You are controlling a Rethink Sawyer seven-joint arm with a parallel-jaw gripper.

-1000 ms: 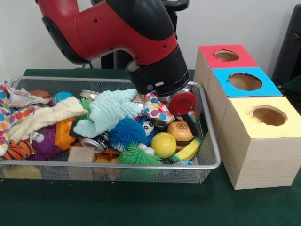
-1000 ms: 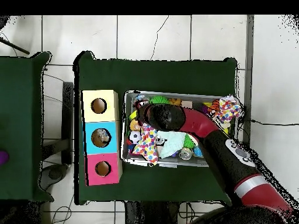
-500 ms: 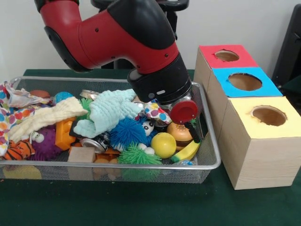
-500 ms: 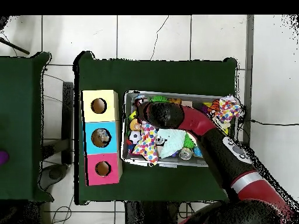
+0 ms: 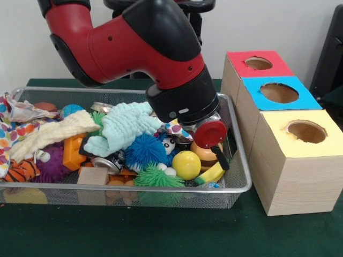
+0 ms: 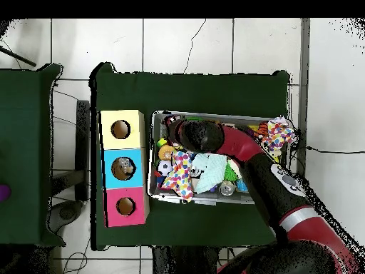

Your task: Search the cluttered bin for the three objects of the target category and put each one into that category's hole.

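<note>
Red-capped tool [image 5: 214, 143] sits in front of the toy burger [image 5: 206, 152], finger spread hidden

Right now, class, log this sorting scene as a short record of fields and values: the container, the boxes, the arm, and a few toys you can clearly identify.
container: wire mesh bin on a green table, heaped with toys and cloths
boxes: three wooden boxes beside the bin, tops red, blue and yellow, each with a round hole
arm: red and black, lowered into the bin's box-side end
gripper: in front of the toy burger; open or shut not visible
toys: yellow ball, toy banana, blue spiky ball, wooden block
cloth: light green washcloth on top
</note>
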